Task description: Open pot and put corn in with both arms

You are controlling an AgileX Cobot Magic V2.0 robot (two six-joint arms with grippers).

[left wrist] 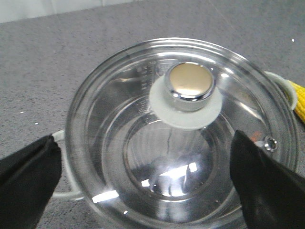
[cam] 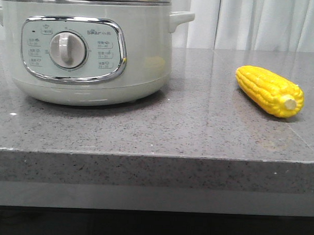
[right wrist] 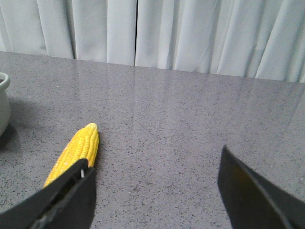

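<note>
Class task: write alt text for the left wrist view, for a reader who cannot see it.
A glass lid with a chrome knob covers the pot, seen from above. The open left gripper hangs over it, dark fingers at either side; the corn peeks in at one edge.

both grippers open, neither holding anything

left gripper [left wrist: 147, 191] seen from its wrist camera with jaws spread wide, one dark finger [left wrist: 28, 176] at each lower corner of the view, nothing touching the inner faces. pointed gently downward. right gripper [right wrist: 157, 195] likewise spread wide in its own wrist camera, dark fingers [right wrist: 66, 202] far apart, nothing between them, angled forward and low. neither arm visible in the front view.
</note>
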